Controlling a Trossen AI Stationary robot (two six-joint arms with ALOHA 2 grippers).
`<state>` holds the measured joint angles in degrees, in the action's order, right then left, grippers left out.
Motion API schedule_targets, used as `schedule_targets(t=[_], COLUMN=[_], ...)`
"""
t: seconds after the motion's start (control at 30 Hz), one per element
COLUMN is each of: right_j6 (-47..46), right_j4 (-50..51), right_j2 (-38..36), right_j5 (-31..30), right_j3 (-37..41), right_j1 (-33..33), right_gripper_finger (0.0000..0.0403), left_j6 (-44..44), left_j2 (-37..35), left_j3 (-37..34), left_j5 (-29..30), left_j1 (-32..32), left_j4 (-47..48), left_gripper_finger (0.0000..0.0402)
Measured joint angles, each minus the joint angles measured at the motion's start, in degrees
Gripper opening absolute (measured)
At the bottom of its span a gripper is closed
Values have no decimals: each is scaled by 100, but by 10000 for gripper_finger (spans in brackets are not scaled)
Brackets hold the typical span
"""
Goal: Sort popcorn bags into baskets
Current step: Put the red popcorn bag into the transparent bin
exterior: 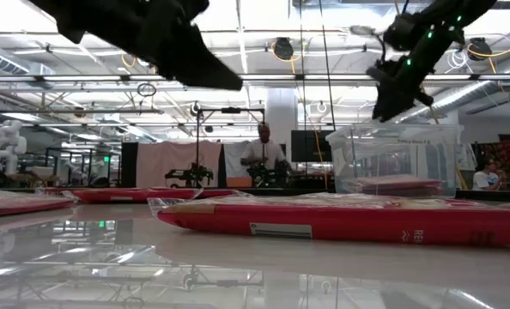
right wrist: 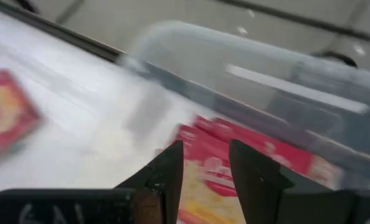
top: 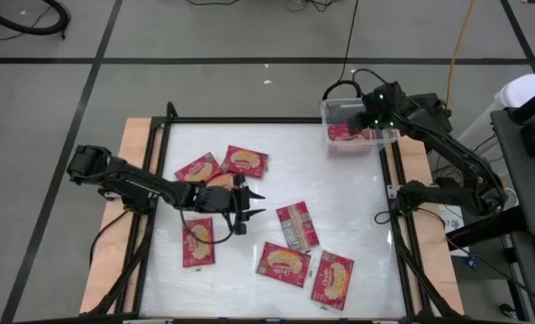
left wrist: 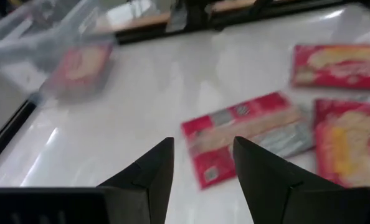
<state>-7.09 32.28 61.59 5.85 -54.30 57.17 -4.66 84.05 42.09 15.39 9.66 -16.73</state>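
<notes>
Several red popcorn bags lie flat on the white table: three near the far left [top: 245, 160] [top: 195, 169], one at the near left [top: 198, 241], one showing its greyish back [top: 296, 225] [left wrist: 247, 134], and two near the front edge [top: 283, 263] [top: 331, 277]. The clear bin [top: 358, 126] [exterior: 397, 159] stands at the far right corner with red bags [right wrist: 235, 158] inside. My left gripper [top: 254, 203] [left wrist: 203, 168] hovers open mid-table, short of the grey-backed bag. My right gripper [top: 373, 110] [right wrist: 205, 165] hangs open above the bin, holding nothing.
A black frame [top: 276, 120] and wooden side rails [top: 128, 162] border the table. Bare tabletop lies between the bags and the bin [top: 321, 171]. In the low view a bag [exterior: 341, 219] lies close in front, with a person far behind in the room.
</notes>
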Motion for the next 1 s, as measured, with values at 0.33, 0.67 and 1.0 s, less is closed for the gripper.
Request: schedule_targets(t=[0.33,0.67,1.0], right_j6=[-823,-1038,-1030], right_j4=[-86,-1407,-5154], right_j2=[-1262,-1082,-433], right_j5=[-1008,-1803,-1947], right_j3=[-1,801,3054], right_j1=[-2257,-4474,-5826], right_gripper_finger=[123,123,123], left_j6=[1175,2349,3289], left_j2=[-2,-66,-66], left_j3=[0,2,-90], left_j5=[390,991,1075], left_j1=[-688,-740,171], left_j4=[1472,3726,5137], left_gripper_finger=[170,170,170])
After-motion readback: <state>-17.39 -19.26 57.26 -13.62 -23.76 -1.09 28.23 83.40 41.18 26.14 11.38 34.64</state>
